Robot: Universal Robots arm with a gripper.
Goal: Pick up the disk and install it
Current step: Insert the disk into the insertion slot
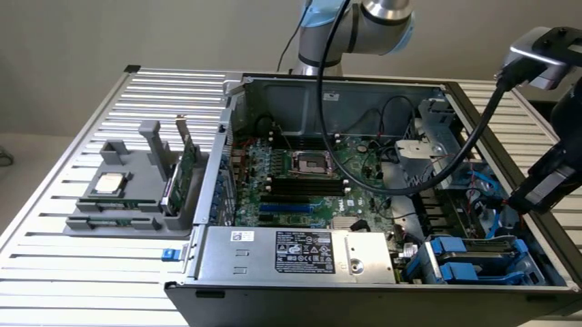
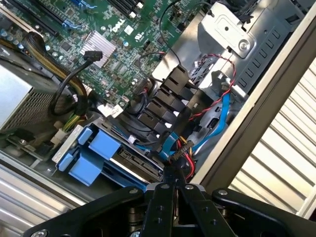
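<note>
The disk [image 1: 476, 261] lies flat in its blue plastic carrier in the drive bay, at the near corner of the open computer case [image 1: 272, 262] on the exterior view's right. In the wrist view the blue carrier rails of the disk [image 2: 96, 150] sit just beyond my fingertips. My gripper [image 1: 520, 202] hangs over the case's right wall, a little above and behind the bay. It is shut, and nothing is between its black fingers [image 2: 160, 197]. My gripper [image 2: 174, 186] points down at the cable bundle beside the carrier.
Red, black and blue cables [image 2: 217, 106] and black connectors [image 2: 165, 101] crowd the space behind the bay. A thick black cable [image 1: 364, 178] loops over the motherboard. On the exterior view's left, a grey holder [image 1: 127, 197] carries a processor chip [image 1: 111, 182] and a green card [image 1: 187, 174].
</note>
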